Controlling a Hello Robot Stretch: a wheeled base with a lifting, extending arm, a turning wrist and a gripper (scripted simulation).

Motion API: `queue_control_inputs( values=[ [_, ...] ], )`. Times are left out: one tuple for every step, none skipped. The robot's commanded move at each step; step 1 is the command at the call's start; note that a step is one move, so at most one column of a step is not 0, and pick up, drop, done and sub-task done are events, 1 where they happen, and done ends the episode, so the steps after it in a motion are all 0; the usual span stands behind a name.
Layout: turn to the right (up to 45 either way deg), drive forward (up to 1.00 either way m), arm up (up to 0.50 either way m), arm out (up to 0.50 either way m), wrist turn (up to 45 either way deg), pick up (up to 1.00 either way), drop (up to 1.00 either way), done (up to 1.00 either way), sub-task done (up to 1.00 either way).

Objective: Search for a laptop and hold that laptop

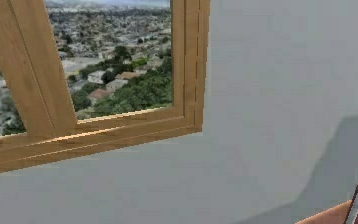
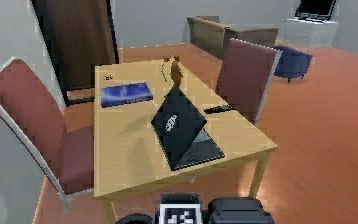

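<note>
Black laptop [image 2: 187, 128], lid raised, on near right part of pale wooden table [image 2: 127, 150] | flat blue book [image 2: 126, 95] farther left | dark tool [image 2: 139, 218] at near table edge; cannot tell whether it grasps anything

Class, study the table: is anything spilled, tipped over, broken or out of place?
Nothing stands out. The laptop sits open on the table, turned at an angle to its edges. The blue book lies flat, and the small figurine stands upright.
</note>
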Motion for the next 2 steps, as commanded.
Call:
queue_control_inputs(
  values=[
    [0.0, 0.00, 0.00, 0.36, 0.0, 0.00, 0.00, 0.00, 0.00],
    [0.0, 0.00, 0.00, 0.00, 45.0, 0.00, 0.00, 0.00, 0.00]
  ],
)
